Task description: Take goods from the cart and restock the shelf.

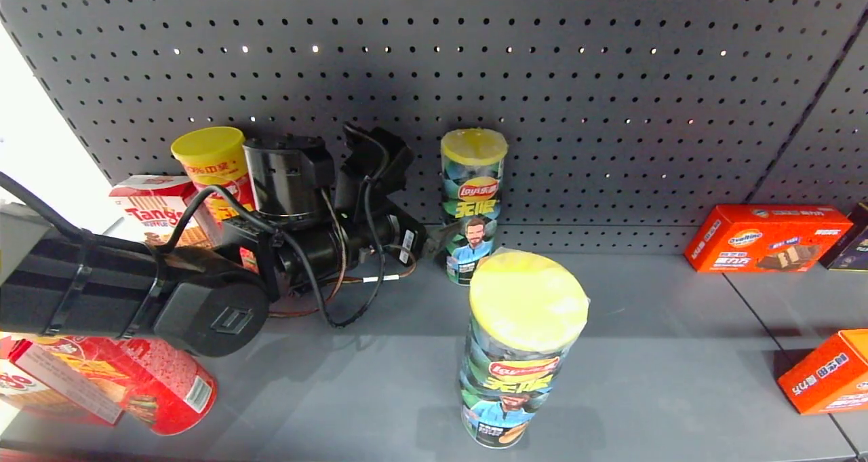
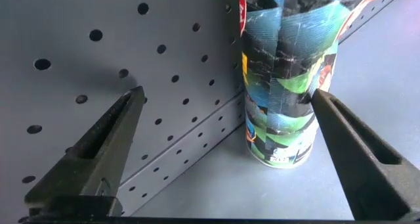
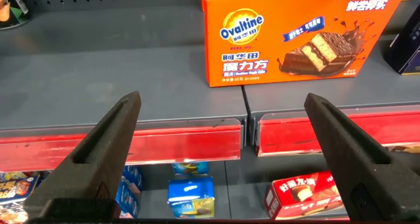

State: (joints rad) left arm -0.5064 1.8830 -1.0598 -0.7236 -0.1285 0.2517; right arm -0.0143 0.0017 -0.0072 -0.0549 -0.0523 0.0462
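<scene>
A tall chip can [image 1: 472, 204] with a glossy green-black wrap and a yellow plastic lid stands on the smooth grey metal shelf [image 1: 664, 367], against the perforated back panel [image 1: 542, 62]. The left gripper [image 2: 226, 96] is just beside it, its tapered black fingers spread apart. A matching can [image 1: 519, 353] stands nearer the front. The right gripper [image 3: 222, 100], its fingers likewise apart, faces a rectangular orange carton [image 3: 289, 37].

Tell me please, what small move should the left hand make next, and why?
Probably draw the left hand straight back: it is open, and the chip can already stands upright on the shelf by the pegboard, so it seems placed.
</scene>
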